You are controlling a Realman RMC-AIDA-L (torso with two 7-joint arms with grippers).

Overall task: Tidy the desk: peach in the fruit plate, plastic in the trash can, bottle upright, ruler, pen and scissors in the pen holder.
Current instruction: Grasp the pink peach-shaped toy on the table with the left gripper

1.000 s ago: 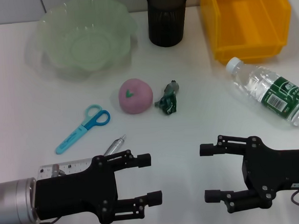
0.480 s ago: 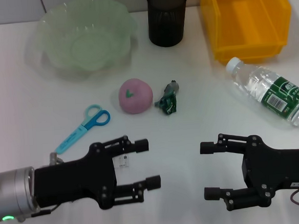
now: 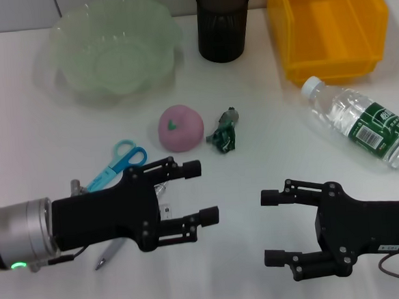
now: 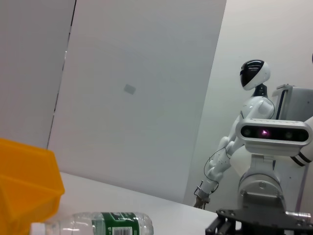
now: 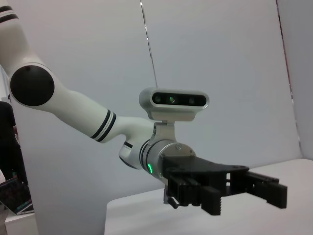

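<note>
Peach (image 3: pixel 181 128) sits on the white desk (image 3: pixel 275 151) between the scissors (image 3: pixel 116 165) and a crumpled bit of green plastic (image 3: pixel 224 133), well short of the pale green fruit plate (image 3: pixel 115 49) at the back. Nothing looks sorted yet: the bottle (image 3: pixel 360 122) lies on its side near the yellow bin (image 3: pixel 326 25), which I take for the trash can, and the black pen holder (image 3: pixel 223 22) stands by it with nothing seen inside

Left gripper (image 3: pixel 199 192) hangs low over the near desk with its fingers spread wide and holding nothing, aimed sideways toward the right gripper. Right gripper (image 3: pixel 272 227) is also wide and bare, idle near the front edge

Much is covered by the left arm: only the tip of the pen (image 3: pixel 105 255) shows beneath it, the scissor blades run under it, and only a small patch of the ruler can be made out between the fingers
</note>
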